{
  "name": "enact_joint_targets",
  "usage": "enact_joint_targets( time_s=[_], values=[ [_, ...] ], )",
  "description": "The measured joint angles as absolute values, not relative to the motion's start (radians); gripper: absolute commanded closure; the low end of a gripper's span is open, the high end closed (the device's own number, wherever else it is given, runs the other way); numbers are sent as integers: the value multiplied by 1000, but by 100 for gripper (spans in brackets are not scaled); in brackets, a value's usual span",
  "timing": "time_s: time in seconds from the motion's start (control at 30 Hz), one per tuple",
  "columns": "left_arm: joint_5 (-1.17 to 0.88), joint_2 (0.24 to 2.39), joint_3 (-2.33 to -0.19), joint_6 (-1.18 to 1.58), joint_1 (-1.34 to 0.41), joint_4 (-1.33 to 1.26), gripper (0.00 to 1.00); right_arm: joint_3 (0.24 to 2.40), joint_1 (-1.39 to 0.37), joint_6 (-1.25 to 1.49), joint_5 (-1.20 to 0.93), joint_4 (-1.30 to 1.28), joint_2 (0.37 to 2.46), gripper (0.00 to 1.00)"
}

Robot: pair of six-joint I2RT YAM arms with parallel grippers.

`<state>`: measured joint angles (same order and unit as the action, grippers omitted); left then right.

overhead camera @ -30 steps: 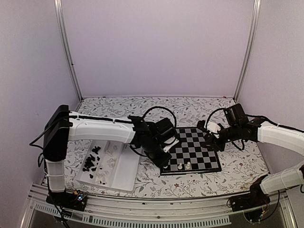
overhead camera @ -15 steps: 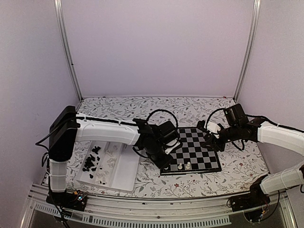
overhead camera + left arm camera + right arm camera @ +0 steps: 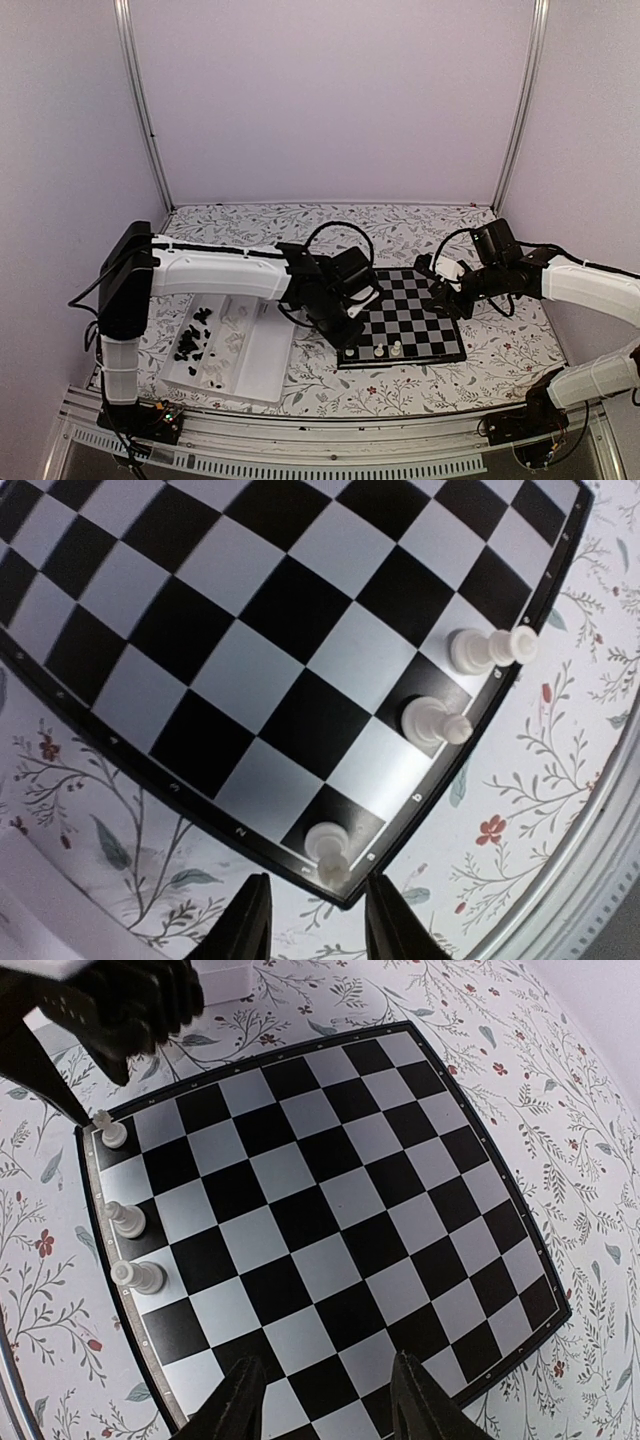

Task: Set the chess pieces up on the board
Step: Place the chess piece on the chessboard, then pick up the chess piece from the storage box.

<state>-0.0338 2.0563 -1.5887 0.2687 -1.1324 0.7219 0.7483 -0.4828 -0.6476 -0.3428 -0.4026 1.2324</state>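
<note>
The board [image 3: 415, 310] lies right of centre on the floral cloth. Three white chess pieces [image 3: 432, 720] stand along its near edge, also seen in the top view [image 3: 390, 350] and right wrist view [image 3: 125, 1218]. One of them [image 3: 330, 845] stands on the corner square. My left gripper [image 3: 312, 925] is open and empty, hovering just off that corner, the piece slightly beyond its fingertips; it shows in the top view [image 3: 350, 336]. My right gripper [image 3: 325, 1400] is open and empty above the board's far right part [image 3: 442, 292]. More black [image 3: 195, 335] and white [image 3: 232, 338] pieces lie in the tray.
A white compartment tray [image 3: 270, 372] sits left of the board, by the left arm's base. The left arm's black wrist [image 3: 120, 1000] reaches over the board's near-left corner. A metal frame rail [image 3: 300, 465] runs along the table's front edge.
The left arm has shifted slightly, its gripper staying over the board's near-left corner. The right arm has not moved.
</note>
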Motion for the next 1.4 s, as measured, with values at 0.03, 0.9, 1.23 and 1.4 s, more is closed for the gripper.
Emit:
enact_joint_targets(
  time_s=[0.03,0.9,1.23,1.4],
  values=[
    [-12,2035,-1584,271,-1132,727,65,748,-483,-647,-343,-402,1233,55],
    [208,1525,-1039,408,-664,734,70,748,-483,-648,-342,-403,1264,55],
    [200,1648,-1039,400,-635,722,71,748,-483,-648,-342,-403,1277,55],
    [192,1663,-1039,397,-633,720,73,748,-483,-648,-342,-403,1281,55]
  ],
)
